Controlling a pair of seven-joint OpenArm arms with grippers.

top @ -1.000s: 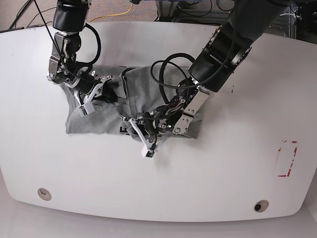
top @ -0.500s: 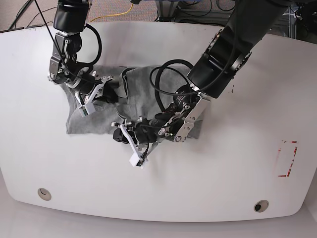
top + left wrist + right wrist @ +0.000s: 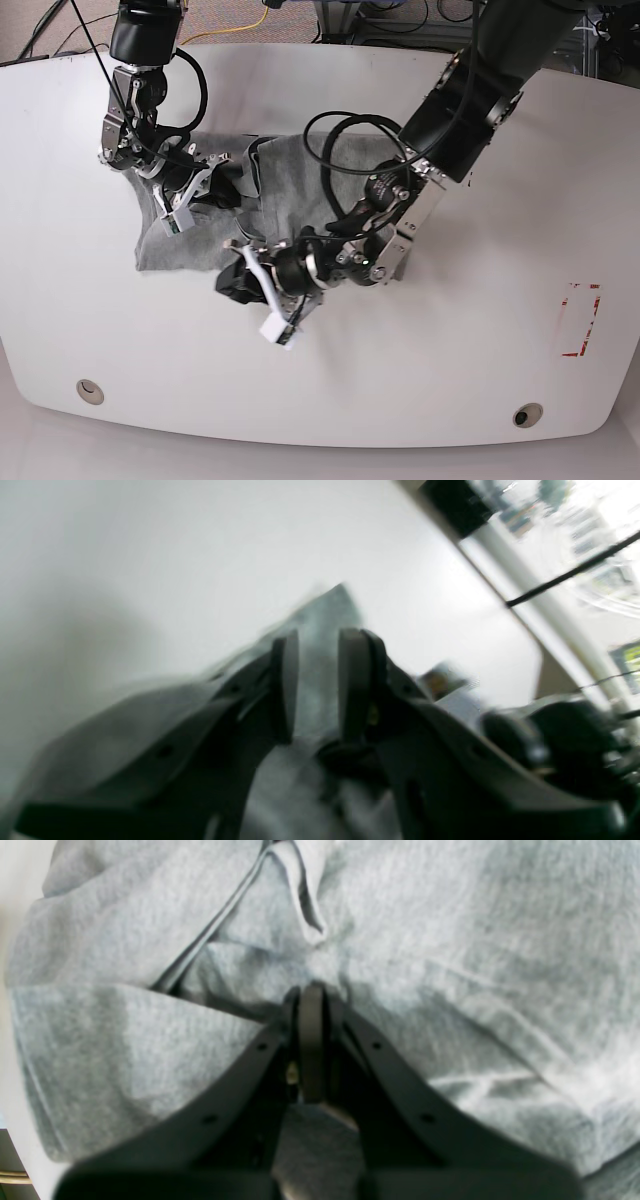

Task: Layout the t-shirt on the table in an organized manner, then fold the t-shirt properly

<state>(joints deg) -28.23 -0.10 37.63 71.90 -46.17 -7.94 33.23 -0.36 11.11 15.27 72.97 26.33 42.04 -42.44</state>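
Note:
The grey t-shirt (image 3: 285,185) lies crumpled on the white table (image 3: 450,380), left of centre. My right gripper (image 3: 232,186) rests on the shirt's upper left part. In the right wrist view the right gripper (image 3: 311,990) is shut, with t-shirt (image 3: 450,940) creases gathering at its tips. My left gripper (image 3: 230,283) is raised above the shirt's front edge. In the blurred left wrist view the left gripper (image 3: 317,640) has nothing pinched between its fingers (image 3: 285,680), above the table (image 3: 150,555).
A red tape rectangle (image 3: 580,320) marks the table's right side. Two round grommets (image 3: 89,390) (image 3: 527,414) sit near the front edge. A black cable loop (image 3: 335,150) from the left arm hangs over the shirt. Cables run along the floor beyond the far edge.
My left gripper has risen. The right arm has stayed in place.

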